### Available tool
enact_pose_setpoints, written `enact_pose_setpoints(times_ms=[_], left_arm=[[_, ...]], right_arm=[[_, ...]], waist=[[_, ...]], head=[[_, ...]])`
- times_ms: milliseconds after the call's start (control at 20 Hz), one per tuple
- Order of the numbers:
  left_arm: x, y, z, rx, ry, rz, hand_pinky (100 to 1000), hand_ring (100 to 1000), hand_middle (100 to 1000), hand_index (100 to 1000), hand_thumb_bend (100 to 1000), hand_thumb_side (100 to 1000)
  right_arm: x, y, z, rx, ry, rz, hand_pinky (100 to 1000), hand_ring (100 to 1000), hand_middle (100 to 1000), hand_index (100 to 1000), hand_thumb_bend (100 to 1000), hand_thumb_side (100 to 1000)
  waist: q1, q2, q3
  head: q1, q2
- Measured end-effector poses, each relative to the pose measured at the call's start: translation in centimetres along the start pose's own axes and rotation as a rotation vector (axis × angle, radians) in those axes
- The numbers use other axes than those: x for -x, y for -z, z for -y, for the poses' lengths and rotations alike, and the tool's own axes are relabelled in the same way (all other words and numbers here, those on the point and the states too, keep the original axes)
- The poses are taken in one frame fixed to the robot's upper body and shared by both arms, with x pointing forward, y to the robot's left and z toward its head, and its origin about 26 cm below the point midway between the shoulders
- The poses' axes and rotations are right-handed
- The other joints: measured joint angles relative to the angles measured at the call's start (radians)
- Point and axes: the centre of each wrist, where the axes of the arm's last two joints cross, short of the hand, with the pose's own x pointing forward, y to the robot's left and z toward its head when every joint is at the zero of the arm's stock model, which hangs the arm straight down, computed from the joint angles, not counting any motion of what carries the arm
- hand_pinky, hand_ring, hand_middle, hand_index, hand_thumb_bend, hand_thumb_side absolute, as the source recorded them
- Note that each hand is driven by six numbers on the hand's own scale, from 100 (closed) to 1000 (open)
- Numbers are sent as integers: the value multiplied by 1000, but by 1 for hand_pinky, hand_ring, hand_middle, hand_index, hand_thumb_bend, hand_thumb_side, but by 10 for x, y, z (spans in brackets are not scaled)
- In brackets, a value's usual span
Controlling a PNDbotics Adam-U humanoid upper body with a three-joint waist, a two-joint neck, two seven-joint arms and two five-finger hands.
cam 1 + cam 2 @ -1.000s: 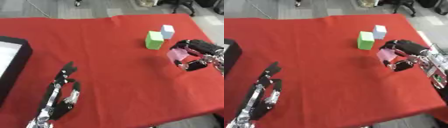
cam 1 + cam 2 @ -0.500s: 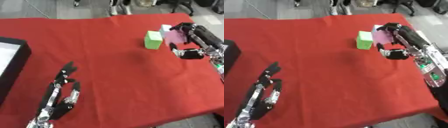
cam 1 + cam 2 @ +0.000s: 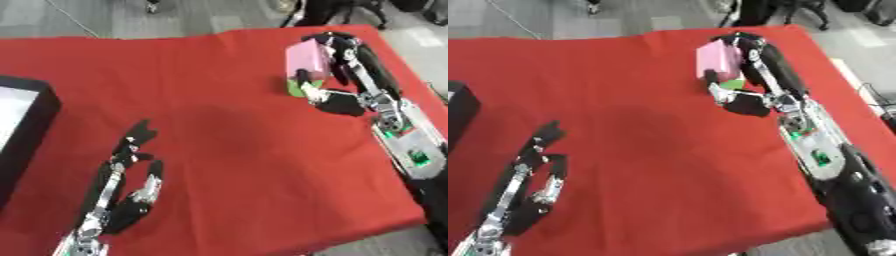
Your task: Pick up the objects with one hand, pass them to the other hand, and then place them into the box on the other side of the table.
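A red cloth covers the desk (image 3: 219, 125), which fills most of both views, with grey floor beyond its far edge. At the desk's left side stands the black box (image 3: 22, 130), its pale inside partly showing in the left eye view; only a dark corner of it appears in the right eye view. The robot's right arm, black with silver joints and a green light on its forearm, reaches in from the lower right toward the far right part of the desk. There the right hand (image 3: 337, 75) has its fingers and thumb curled around a pink block (image 3: 306, 59), which is held up and tilted above the cloth. Just beneath and behind the pink block a green block (image 3: 294, 88) peeks out, largely hidden by the hand, and the two blocks do not touch. The left hand (image 3: 122, 190) rests near the lower left corner, well apart from the blocks and beside the box, fingers bent toward the thumb, holding nothing.
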Motion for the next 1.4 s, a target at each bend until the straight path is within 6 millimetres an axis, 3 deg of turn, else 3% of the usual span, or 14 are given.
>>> enact_pose_setpoints(times_ms=[100, 350, 650, 950, 1400], left_arm=[[0, 3, 1, 15, 3, 9, 756, 1000, 1000, 927, 100, 747], [-2, 11, 4, 54, 25, 40, 756, 1000, 1000, 926, 100, 724], [-13, 26, 1, 77, 52, 115, 757, 1000, 1000, 925, 100, 680], [-29, 37, -5, 58, 65, 189, 758, 1000, 1000, 927, 100, 657], [-33, 38, -7, 9, 78, 191, 757, 1000, 1000, 927, 100, 645]], right_arm=[[-15, 11, -10, 42, 76, 22, 100, 100, 100, 106, 100, 461], [-47, 29, -30, 117, 249, 59, 100, 100, 100, 100, 100, 463], [-69, 36, -56, 120, 438, 66, 100, 100, 100, 100, 100, 455], [-78, 37, -69, 71, 568, 54, 100, 100, 100, 100, 100, 442], [-74, 26, -82, 9, 715, -23, 100, 100, 100, 100, 100, 426]], waist=[[0, 0, -3], [0, 0, -8], [0, 0, -8], [0, 0, -8], [0, 0, -8]], head=[[1, 0], [5, 3], [5, 3], [4, 3], [4, 3]])
